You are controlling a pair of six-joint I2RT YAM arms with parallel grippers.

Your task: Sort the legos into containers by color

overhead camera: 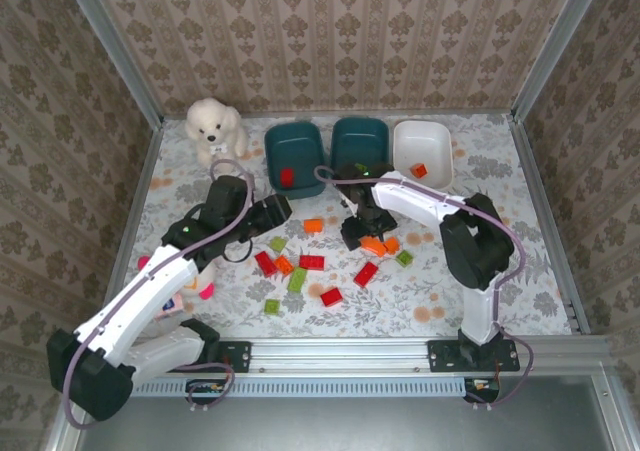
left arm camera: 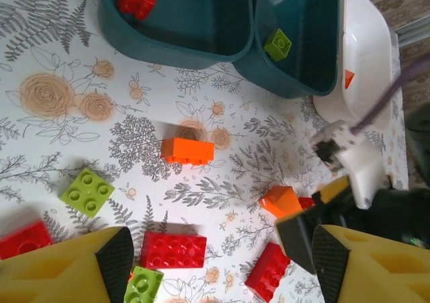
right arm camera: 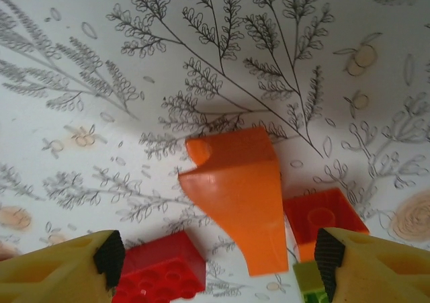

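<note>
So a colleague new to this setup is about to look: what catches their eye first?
The red, orange and green legos scattered mid-table stand out first. Next come the three tubs along the far edge, two teal and one white, with a white plush dog to their left. The open right pincer hangs over an orange sloped piece.

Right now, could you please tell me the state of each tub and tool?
left teal tub, holds a red brick
middle teal tub, holds a green brick
white tub, holds an orange brick
left tool, open, empty
right tool, open above orange sloped brick
</note>
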